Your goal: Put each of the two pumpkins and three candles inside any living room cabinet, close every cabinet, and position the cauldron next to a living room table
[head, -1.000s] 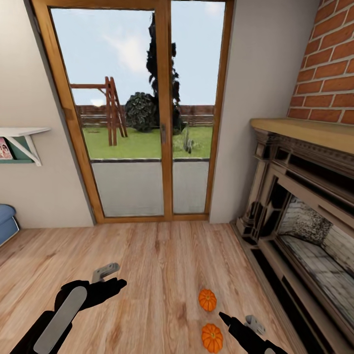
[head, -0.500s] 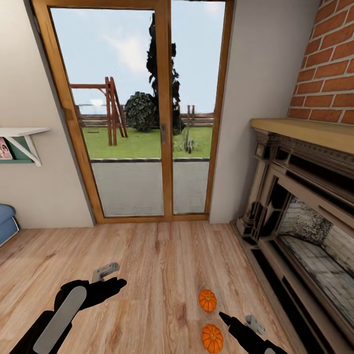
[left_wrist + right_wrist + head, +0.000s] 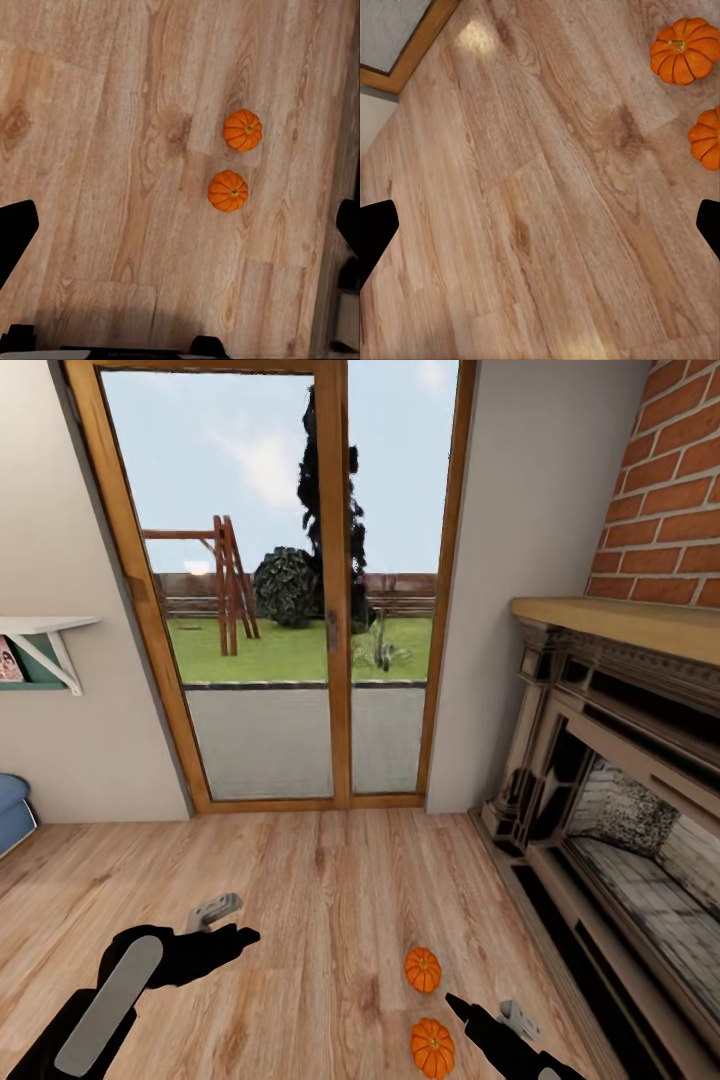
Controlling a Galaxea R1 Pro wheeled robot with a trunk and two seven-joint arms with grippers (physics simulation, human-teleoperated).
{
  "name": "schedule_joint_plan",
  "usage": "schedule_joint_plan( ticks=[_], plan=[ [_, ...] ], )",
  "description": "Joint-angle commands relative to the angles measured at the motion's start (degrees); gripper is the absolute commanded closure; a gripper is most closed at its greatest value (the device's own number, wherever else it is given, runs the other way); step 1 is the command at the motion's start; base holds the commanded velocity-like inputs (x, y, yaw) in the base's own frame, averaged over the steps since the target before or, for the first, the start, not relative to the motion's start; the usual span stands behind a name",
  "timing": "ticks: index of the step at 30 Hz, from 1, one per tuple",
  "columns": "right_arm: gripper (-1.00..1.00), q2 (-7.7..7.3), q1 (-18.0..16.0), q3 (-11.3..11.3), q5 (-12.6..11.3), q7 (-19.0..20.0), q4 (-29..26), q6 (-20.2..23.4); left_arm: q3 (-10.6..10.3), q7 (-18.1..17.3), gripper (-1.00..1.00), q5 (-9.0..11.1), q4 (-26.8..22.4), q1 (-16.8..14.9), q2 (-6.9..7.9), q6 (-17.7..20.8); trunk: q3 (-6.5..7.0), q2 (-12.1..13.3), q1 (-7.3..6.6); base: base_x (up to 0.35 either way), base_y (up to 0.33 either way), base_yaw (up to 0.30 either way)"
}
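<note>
Two small orange ribbed pumpkins lie close together on the wood floor, one (image 3: 422,970) a little farther from me than the other (image 3: 432,1048). My right gripper (image 3: 485,1012) hovers open well to their left; its wrist view catches both pumpkins (image 3: 686,49) (image 3: 706,139) off to one side of the open gripper (image 3: 540,225). My left gripper (image 3: 225,925) hangs open close by the pumpkins. From above, its wrist view looks down on both pumpkins (image 3: 242,130) (image 3: 228,190), with the gripper (image 3: 180,229) open. The candles, cabinet, cauldron and table are out of view.
A wood-framed glass patio door (image 3: 335,590) fills the far wall. A dark fireplace (image 3: 620,800) with a wooden mantel and brick chimney (image 3: 670,490) lines the right side. A white wall shelf (image 3: 45,635) and a blue seat (image 3: 12,810) sit at the left.
My right forearm has drifted slightly left and down. The pumpkins and the left gripper have stayed put.
</note>
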Motion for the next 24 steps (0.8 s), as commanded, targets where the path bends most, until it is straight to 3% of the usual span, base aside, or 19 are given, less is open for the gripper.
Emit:
schedule_joint_plan(
  ticks=[1,14,17,24],
  plan=[
    [-1.00,-0.05,-0.04,0.25,-0.57,0.09,-0.03,0.16,0.24,-0.65,-1.00,0.67,-0.04,-0.05,0.08,0.76,-0.26,-0.47,0.23,0.000,0.000,0.000],
    [-1.00,-0.05,-0.04,-0.70,-1.59,-0.04,0.06,0.26,0.88,-5.91,-1.00,3.54,-0.07,-0.05,3.54,2.82,-2.59,-5.68,3.09,0.000,0.000,0.000],
    [-1.00,-0.07,-0.04,-1.15,-2.03,0.00,0.06,0.25,0.85,-6.19,-1.00,4.94,-0.05,-0.05,3.81,2.83,-3.13,-6.89,3.75,0.000,0.000,0.000],
    [-1.00,-0.11,-0.04,-1.37,-2.22,0.01,0.13,0.25,0.80,-6.26,-1.00,5.46,0.00,-0.05,3.91,2.84,-4.39,-9.69,5.28,0.000,0.000,0.000]
  ],
)
